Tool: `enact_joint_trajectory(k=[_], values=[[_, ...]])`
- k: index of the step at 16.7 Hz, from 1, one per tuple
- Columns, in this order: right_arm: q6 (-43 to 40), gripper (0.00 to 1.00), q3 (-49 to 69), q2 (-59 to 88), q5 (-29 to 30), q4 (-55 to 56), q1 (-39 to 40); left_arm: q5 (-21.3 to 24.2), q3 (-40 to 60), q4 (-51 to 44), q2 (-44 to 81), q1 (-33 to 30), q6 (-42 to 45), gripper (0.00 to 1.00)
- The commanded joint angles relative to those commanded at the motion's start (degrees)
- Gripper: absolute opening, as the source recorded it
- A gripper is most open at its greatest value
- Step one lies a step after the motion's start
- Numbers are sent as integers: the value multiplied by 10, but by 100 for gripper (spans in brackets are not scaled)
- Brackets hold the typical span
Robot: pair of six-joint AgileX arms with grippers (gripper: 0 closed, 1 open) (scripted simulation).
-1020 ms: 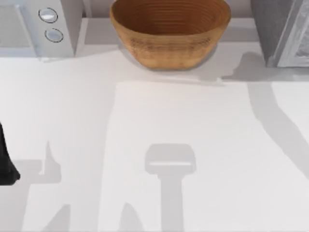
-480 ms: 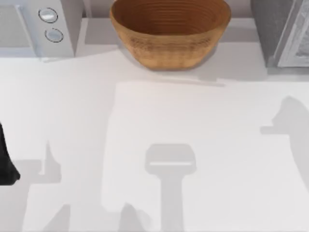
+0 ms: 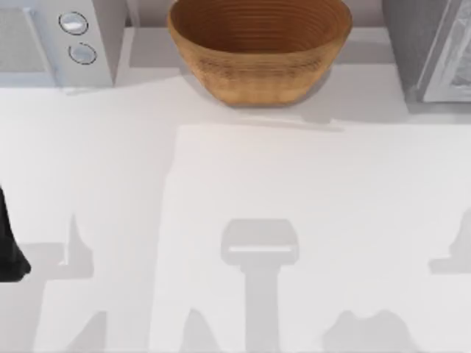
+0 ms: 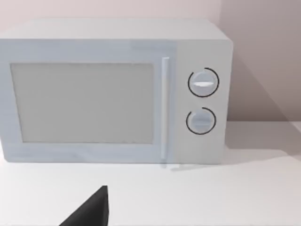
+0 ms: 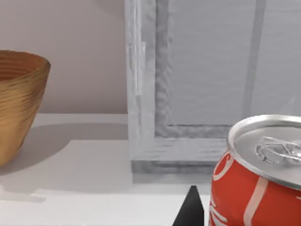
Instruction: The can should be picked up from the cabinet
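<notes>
- Mostly the white table lies bare, with the microwave, basket and cabinet along its far edge.
- Left arm sits at the left edge; I cannot tell its claw's state.
- Red can sits close before the right wrist camera, in front of the cabinet; whether the right gripper holds it I cannot tell.

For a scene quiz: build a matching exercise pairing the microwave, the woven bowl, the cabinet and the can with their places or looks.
Things:
1. microwave
2. woven bowl
3. cabinet
4. can

Descriptions:
A. red with a silver top, close to the right wrist camera
B. back right of the table in the top view
C. back left of the table, two round dials
D. brown, back middle of the table

Pairs: 1-C, 2-D, 3-B, 4-A
</notes>
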Motion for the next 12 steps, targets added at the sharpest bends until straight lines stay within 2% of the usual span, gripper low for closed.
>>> enact_joint_trajectory(k=[4, 9, 12], values=[[0, 0, -55, -52, -22, 22, -20, 0, 0, 0, 0, 0, 0, 100], [1, 0, -56, -49, -22, 21, -19, 0, 0, 0, 0, 0, 0, 100], [-2, 0, -44, -13, -56, 55, -37, 0, 0, 0, 0, 0, 0, 100]])
